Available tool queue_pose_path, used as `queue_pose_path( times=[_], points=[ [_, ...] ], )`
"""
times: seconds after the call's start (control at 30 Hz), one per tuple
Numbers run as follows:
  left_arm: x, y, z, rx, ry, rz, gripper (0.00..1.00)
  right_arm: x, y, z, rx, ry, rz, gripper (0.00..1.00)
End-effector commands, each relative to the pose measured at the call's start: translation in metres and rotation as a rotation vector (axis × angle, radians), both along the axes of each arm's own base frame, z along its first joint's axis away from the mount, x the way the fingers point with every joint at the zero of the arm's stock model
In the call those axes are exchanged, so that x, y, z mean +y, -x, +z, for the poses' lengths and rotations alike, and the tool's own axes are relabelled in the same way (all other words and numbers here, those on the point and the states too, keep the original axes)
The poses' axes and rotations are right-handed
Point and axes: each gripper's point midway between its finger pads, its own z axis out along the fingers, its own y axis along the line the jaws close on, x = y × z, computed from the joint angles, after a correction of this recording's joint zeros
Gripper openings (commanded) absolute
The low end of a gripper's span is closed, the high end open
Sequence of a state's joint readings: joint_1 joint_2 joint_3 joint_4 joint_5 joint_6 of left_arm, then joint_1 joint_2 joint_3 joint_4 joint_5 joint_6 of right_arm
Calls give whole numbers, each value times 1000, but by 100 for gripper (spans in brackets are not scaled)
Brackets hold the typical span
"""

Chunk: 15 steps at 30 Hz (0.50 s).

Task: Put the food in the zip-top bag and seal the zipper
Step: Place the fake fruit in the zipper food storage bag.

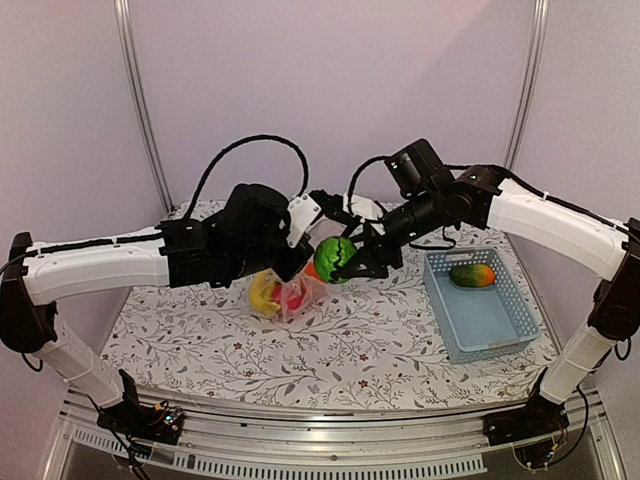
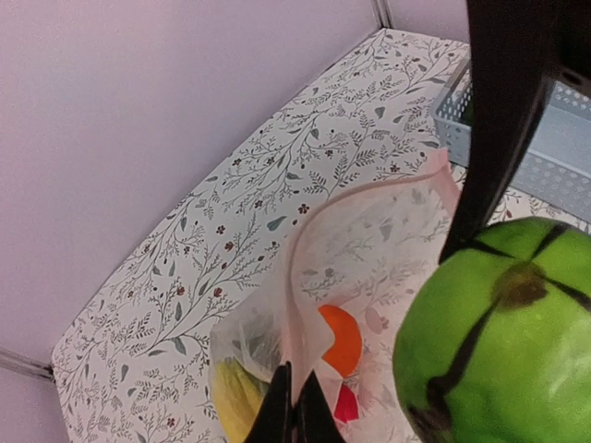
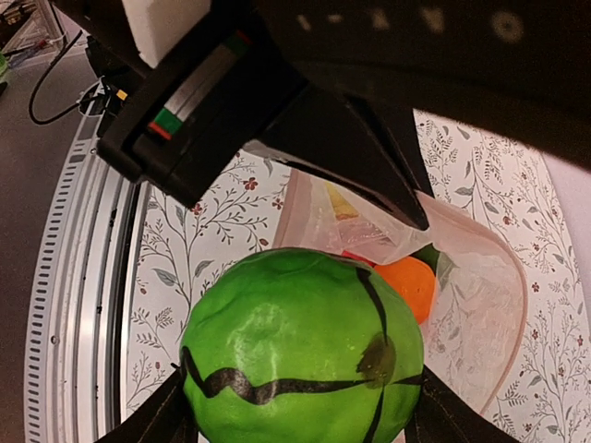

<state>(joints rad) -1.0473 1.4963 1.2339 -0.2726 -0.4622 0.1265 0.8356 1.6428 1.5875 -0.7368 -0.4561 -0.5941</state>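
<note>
My right gripper (image 1: pixel 345 262) is shut on the striped green ball (image 1: pixel 334 259) and holds it over the open mouth of the clear zip-top bag (image 1: pixel 290 296); the ball fills the right wrist view (image 3: pixel 300 355). My left gripper (image 2: pixel 295 411) is shut on the bag's pale zipper strip (image 2: pixel 300 305) and holds the mouth up. Inside the bag lie the orange (image 2: pixel 340 340), the yellow bananas (image 2: pixel 235 401) and a red piece (image 2: pixel 346 403). The green-orange mango (image 1: pixel 472 275) lies in the basket.
A light blue lattice basket (image 1: pixel 485 320) stands at the right of the flowered tablecloth (image 1: pixel 250 350). Both arms cross over the table's middle. Pale walls close the back and sides.
</note>
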Motion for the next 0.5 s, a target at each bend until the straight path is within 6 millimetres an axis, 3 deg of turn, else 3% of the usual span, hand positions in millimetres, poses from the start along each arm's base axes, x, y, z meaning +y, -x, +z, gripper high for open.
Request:
queue_pose_path(
  times=[0.0,0.2,0.37,0.47],
  points=[
    [4,2,18,-28,63,19,0,13,-28,12,-139,-88,-56,55],
    [7,2,25,-42,80,25,0,15,-51,-2,-194,-71,-138,64],
    [9,1,27,-48,86,30,0,16,-53,-14,-171,-54,-150,86],
    [9,0,26,-46,87,33,0,13,-51,-12,-167,-59,-154,90]
  ],
)
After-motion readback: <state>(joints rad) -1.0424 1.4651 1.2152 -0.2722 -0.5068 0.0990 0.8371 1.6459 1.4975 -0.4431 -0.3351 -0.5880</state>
